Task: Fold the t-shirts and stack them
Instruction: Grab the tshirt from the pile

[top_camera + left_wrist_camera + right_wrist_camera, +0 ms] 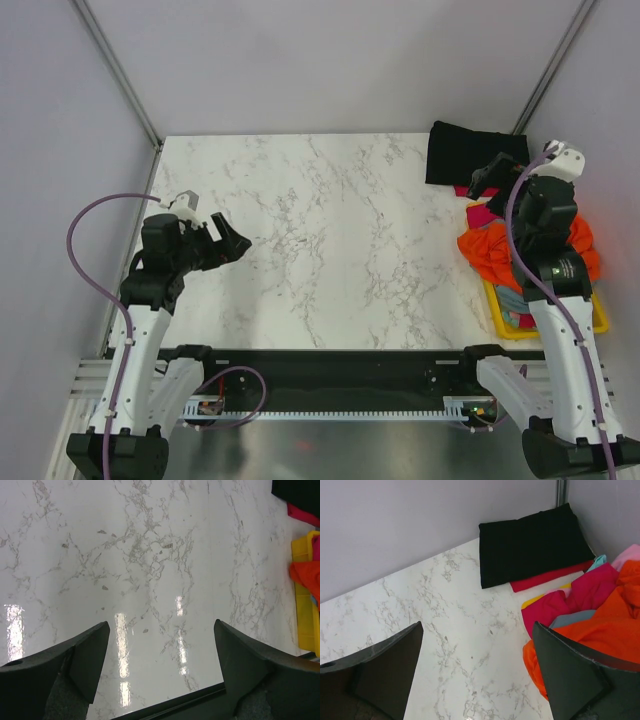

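Observation:
A folded black t-shirt (462, 151) lies at the table's far right corner on a folded red one (547, 577); it also shows in the right wrist view (532, 545). A bright orange t-shirt (490, 250) hangs crumpled over the yellow bin (505, 322), with a crimson-pink shirt (570, 602) and a grey-blue one (572, 619) beside it. My right gripper (488, 178) is open and empty, above the bin's far end. My left gripper (228, 243) is open and empty over bare marble at the left.
The marble table (330, 240) is bounded by grey walls at the back and sides. The yellow bin also shows at the right edge of the left wrist view (305, 605). The black front rail (330, 360) runs along the near edge.

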Controlling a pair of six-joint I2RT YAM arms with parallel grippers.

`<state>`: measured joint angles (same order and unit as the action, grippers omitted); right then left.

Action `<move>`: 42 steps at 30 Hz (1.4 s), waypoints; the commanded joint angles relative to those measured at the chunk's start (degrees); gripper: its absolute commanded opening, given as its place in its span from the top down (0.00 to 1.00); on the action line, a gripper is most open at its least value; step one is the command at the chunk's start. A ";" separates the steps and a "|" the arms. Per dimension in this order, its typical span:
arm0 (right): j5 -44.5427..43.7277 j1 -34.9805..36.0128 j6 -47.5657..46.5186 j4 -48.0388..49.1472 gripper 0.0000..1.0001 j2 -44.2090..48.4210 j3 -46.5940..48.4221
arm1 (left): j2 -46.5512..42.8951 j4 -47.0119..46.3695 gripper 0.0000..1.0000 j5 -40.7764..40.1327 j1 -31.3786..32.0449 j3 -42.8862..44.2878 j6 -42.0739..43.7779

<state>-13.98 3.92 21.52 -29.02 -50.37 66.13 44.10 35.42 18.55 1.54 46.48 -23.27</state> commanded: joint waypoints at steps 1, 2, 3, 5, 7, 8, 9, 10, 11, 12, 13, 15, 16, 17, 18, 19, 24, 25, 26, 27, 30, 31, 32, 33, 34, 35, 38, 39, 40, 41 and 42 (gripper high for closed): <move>-0.43 0.12 -2.18 -3.86 0.02 0.52 -1.51 | -0.24 -1.84 0.08 0.53 0.13 -0.42 1.03; -0.44 0.12 -2.44 -3.51 0.02 1.23 -1.96 | -0.59 -1.84 0.08 0.53 0.13 -0.42 0.94; -0.70 0.12 -2.45 -3.50 0.02 1.67 -2.32 | -0.68 -1.76 0.08 0.44 0.13 -0.42 0.94; -4.11 0.21 -2.53 -4.20 0.02 1.51 -2.76 | -0.68 -1.76 0.08 0.53 0.13 -0.42 0.94; -8.94 0.12 -2.45 -7.18 0.02 -1.11 -2.24 | -0.77 -1.84 0.08 0.79 0.13 -0.42 0.94; -14.53 0.03 -2.27 -8.33 0.02 -2.61 -1.88 | -0.94 -1.84 0.08 0.70 0.13 -0.42 0.94; -16.33 -0.32 -2.44 -10.77 0.02 -4.37 -1.45 | -1.03 -1.93 0.08 0.88 0.13 -0.51 0.94; -17.48 -1.36 -2.27 -11.76 0.02 -7.61 -0.92 | -1.12 -1.85 0.08 0.79 0.13 -0.42 0.94; -18.18 -1.98 -1.66 -12.64 0.02 -8.86 -0.83 | -1.20 -1.84 0.08 0.79 0.13 -0.51 0.86; -17.84 -3.64 0.87 -13.95 0.02 -10.70 -0.83 | -1.47 -1.76 0.08 0.88 0.13 -0.51 0.85; -16.79 -4.79 1.94 -14.57 0.02 -11.58 -0.83 | -1.56 -1.84 0.08 0.79 0.22 -0.51 0.77; -15.99 -7.25 3.78 -16.33 0.02 -14.30 -0.91 | -1.64 -1.84 0.08 0.97 0.30 -0.51 0.77; -16.08 -7.61 3.79 -16.51 0.02 -15.19 -1.26 | -1.56 -1.84 0.08 0.97 0.48 -0.51 0.77; -17.21 -7.96 3.88 -16.77 0.02 -15.81 -1.53 | -1.56 -1.84 0.08 0.97 0.65 -0.51 0.77; -18.18 -8.58 4.06 -16.78 0.02 -16.60 -2.66 | -1.64 -1.76 0.08 0.88 0.83 -0.51 0.77; -19.15 -8.93 4.06 -15.99 0.02 -16.86 -3.54 | -1.73 -1.76 0.08 0.79 1.18 -0.60 0.85; -16.54 -11.74 3.53 -10.02 0.02 -21.24 -10.39 | -1.56 -1.67 0.08 0.44 2.23 -0.60 0.94; -15.65 -12.27 3.01 -8.27 0.02 -22.13 -11.36 | -1.47 -1.50 0.08 0.26 2.50 -0.60 0.94; -14.60 -13.49 3.00 -5.81 0.02 -23.97 -11.89 | -1.47 -1.41 0.08 -0.09 2.76 -0.60 0.94; -12.67 -14.11 2.83 -5.09 0.08 -24.86 -11.81 | -1.38 -1.14 0.08 -0.35 3.29 -0.51 0.94; -12.48 -15.26 3.27 -3.77 0.53 -26.35 -10.85 | -1.21 -0.88 0.08 -0.62 3.73 -0.42 1.03; -13.17 -15.35 3.44 -3.68 0.66 -26.45 -10.41 | -1.21 -0.79 0.08 -0.79 3.73 -0.42 1.03; -13.62 -15.52 3.62 -4.29 0.81 -26.19 -9.19 | -1.29 -0.79 0.08 -0.88 3.73 -0.51 1.03; -13.97 -15.52 3.79 -4.82 1.00 -25.57 -8.48 | -1.29 -0.88 0.08 -0.88 3.73 -0.42 1.03; -13.19 -15.44 3.88 -5.78 1.00 -24.79 -7.78 | -1.29 -0.88 0.08 -0.97 3.73 -0.42 0.94; -12.66 -15.18 3.71 -6.40 1.00 -23.04 -5.59 | -1.21 -0.88 0.08 -1.14 3.73 -0.42 0.94; -11.77 -11.59 3.71 -10.34 1.00 -20.39 1.94 | -1.20 -0.79 0.08 -1.14 3.73 -0.42 0.85; -11.86 -10.09 3.79 -11.84 1.00 -20.30 4.68 | -1.21 -0.88 0.08 -1.23 3.73 -0.51 0.85; -11.51 -8.16 3.79 -14.20 1.00 -20.47 7.50 | -1.29 -0.88 0.08 -1.23 3.73 -0.51 0.85; -8.99 -4.31 3.53 -15.18 1.00 -21.34 13.61 | -1.29 -0.88 0.08 -1.49 3.73 -0.42 0.85; -7.31 -0.88 3.53 -16.06 1.00 -22.13 16.90 | -1.47 -0.88 0.08 -1.58 3.73 -0.42 0.85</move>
<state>-26.11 -4.99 24.69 -44.03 -74.11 70.50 43.11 35.46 18.02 5.02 46.46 -23.27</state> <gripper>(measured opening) 0.043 0.924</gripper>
